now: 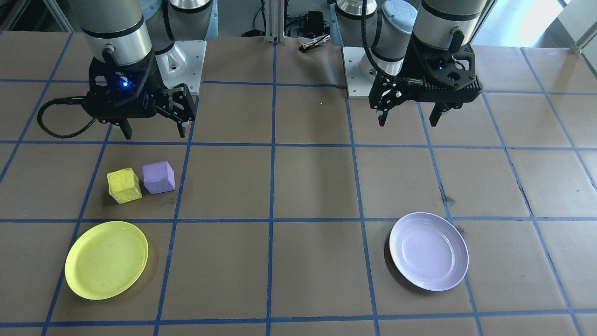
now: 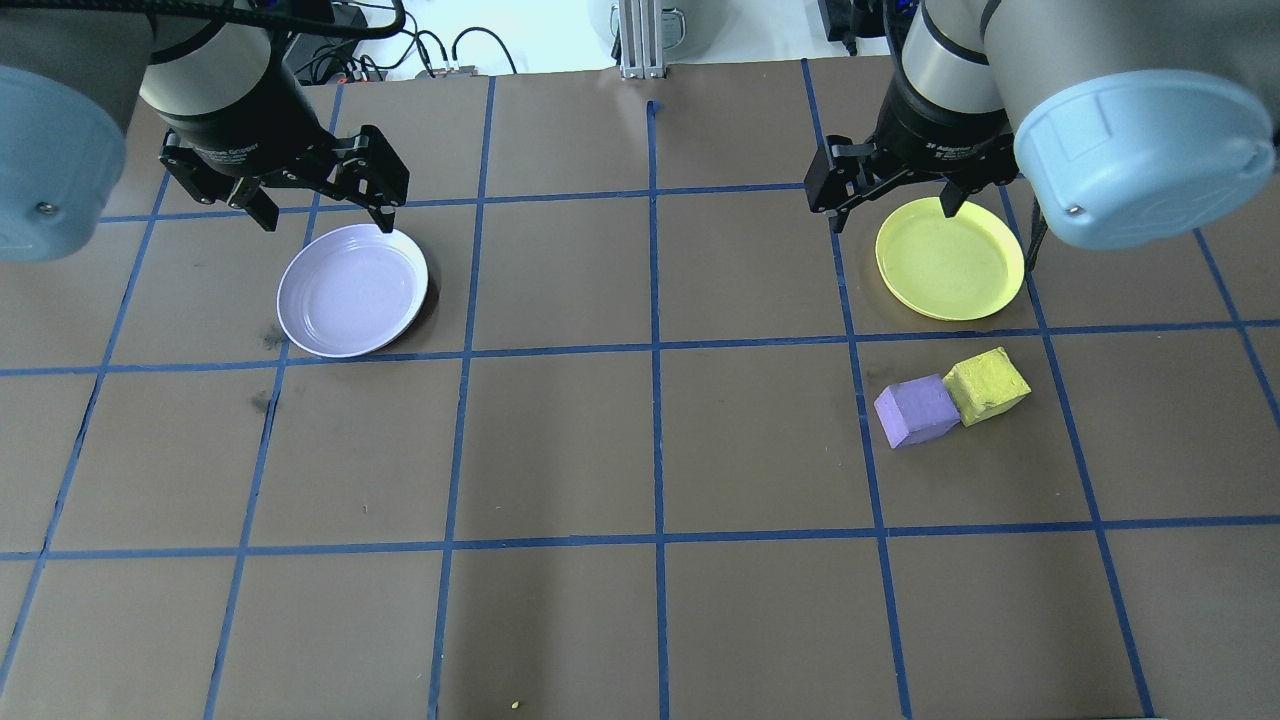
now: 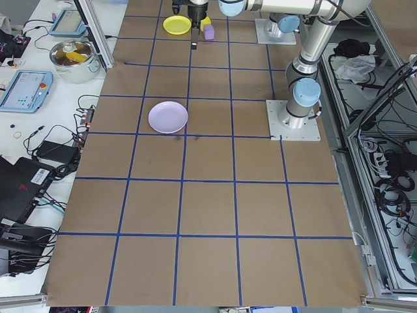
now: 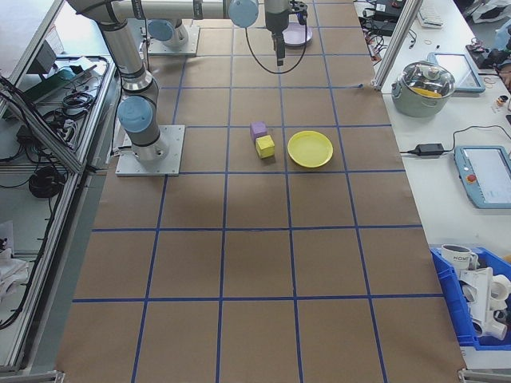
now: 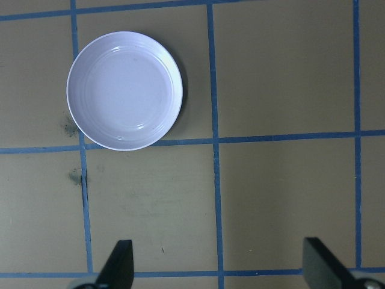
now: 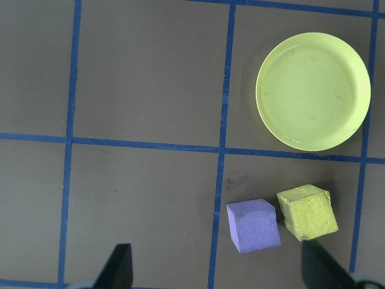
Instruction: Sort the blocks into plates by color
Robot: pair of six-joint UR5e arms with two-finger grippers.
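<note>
Yellow and purple are sitting side by side on the counter (image 2: 640,450): the yellow block (image 2: 986,385) and the purple block (image 2: 917,410) are touching at one edge, both lying bare on the brown paper just beside the yellow plate (image 2: 950,258). Neither block is resting in a plate. The purple block is lying on the side of the yellow block that faces the middle of the counter, and the yellow block is sitting tilted relative to the blue tape lines.

Hanging in the air near the yellow plate, the right hand (image 2: 893,212) is spreading its fingers wide and gripping nothing. In its wrist view the two blocks are lying low in the picture, close to one fingertip, with the yellow plate beyond them.

Well apart from the yellow plate, across the counter, the lavender plate (image 2: 352,290) is lying with nothing in it. The left hand (image 2: 325,217) is hovering above the counter just beside that plate, fingers likewise wide apart and carrying nothing; both blocks are lying far from it.
</note>
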